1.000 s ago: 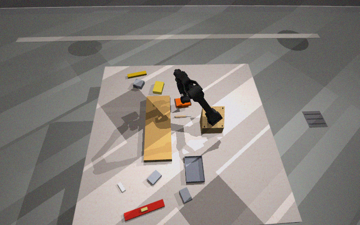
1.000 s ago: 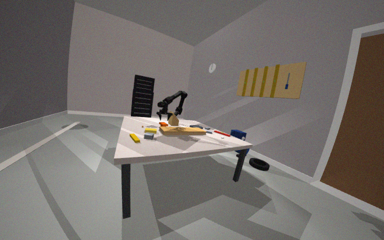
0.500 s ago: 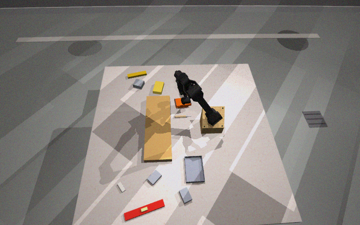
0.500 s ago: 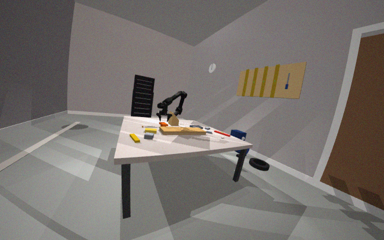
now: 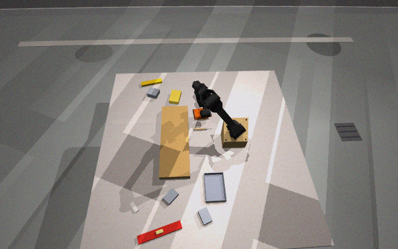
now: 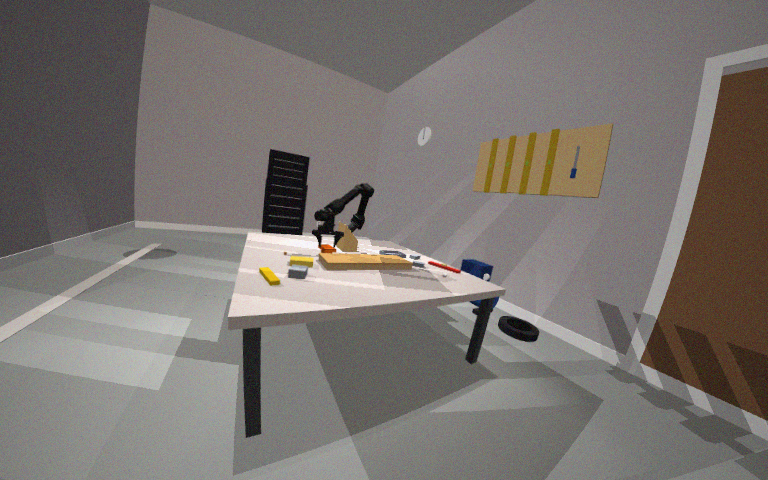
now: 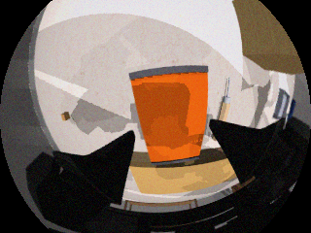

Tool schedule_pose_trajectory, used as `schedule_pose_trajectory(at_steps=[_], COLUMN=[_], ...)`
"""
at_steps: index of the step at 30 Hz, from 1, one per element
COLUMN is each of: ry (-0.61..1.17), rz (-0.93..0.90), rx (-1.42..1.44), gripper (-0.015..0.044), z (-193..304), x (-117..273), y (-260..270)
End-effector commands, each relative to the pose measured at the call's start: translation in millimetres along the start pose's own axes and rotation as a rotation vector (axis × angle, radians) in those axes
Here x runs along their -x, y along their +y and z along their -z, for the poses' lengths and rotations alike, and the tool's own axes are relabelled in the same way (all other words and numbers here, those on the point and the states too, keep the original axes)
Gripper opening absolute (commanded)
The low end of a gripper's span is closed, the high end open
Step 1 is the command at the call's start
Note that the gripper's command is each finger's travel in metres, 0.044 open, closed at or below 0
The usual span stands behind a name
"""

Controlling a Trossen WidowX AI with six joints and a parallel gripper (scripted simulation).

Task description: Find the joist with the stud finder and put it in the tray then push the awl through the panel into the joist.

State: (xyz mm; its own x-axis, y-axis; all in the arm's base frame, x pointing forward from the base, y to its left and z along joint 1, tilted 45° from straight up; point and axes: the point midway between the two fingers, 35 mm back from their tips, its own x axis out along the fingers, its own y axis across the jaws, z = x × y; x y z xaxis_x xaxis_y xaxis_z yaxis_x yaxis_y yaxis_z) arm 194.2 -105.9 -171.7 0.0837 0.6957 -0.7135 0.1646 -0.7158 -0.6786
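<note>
Top view, clock from stud finder (image 5: 197, 113) (image 6: 327, 249) (image 7: 170, 116): awl (image 5: 200, 129) (image 7: 224, 109) at six, tray (image 5: 214, 188) (image 6: 391, 253) (image 7: 281, 104) well beyond; panel (image 5: 174, 152) (image 6: 362, 261) (image 7: 185, 180) seven-to-eight; yellow block (image 5: 175, 96) (image 6: 301, 261) ten. Gripper (image 5: 200, 99) (image 6: 327, 244) (image 7: 173, 128) overhead, jaws spread, nothing grasped.

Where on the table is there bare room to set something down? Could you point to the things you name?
Right of the tray (image 5: 214, 188), out to the table's right edge, is a wide free patch. Another lies right of the wooden block (image 5: 235, 143). It's crowded between the floor panel (image 5: 174, 158) and that block, where the orange stud finder (image 5: 197, 113) (image 7: 170, 116) and awl (image 5: 200, 129) (image 7: 224, 109) lie.
</note>
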Motion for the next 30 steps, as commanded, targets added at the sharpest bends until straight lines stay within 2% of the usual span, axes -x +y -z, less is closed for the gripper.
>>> schedule_pose_trajectory(at_steps=[1, 6, 10, 21, 30], ry=[0.003, 0.003, 0.003, 0.003, 0.002], rz=[0.008, 0.008, 0.008, 0.008, 0.008], rx=[-0.008, -0.009, -0.009, -0.009, -0.009], gripper=[0.0440, 0.0440, 0.0335, 0.0262, 0.0025], z=[-1, -2, -2, -2, 0], x=[-9, -14, -14, -14, 0], y=[-2, -2, -2, -2, -2])
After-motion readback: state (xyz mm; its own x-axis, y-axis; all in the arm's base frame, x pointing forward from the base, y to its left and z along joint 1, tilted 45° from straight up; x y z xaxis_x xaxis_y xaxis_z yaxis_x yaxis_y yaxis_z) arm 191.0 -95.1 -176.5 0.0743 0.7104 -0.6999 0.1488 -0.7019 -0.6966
